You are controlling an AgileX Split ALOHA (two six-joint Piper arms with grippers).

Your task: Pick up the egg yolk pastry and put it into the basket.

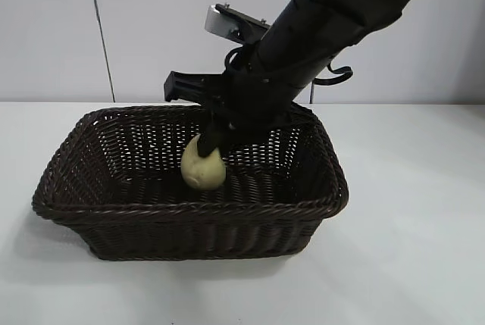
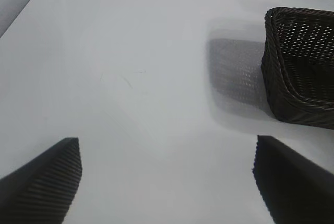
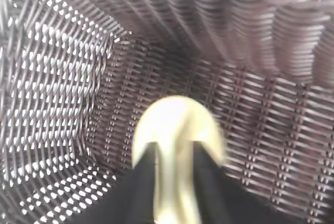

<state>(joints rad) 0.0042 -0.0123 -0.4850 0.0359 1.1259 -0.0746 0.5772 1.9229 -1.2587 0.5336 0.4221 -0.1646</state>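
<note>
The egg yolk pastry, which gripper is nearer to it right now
Right. The right gripper holds the egg yolk pastry inside the basket; the left gripper hovers over bare table outside it.

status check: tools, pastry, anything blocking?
Right tool shut on pale yellow rounded egg yolk pastry, inside dark brown woven wicker basket. Left tool open over bare white table, beside basket. Nothing blocking.
</note>
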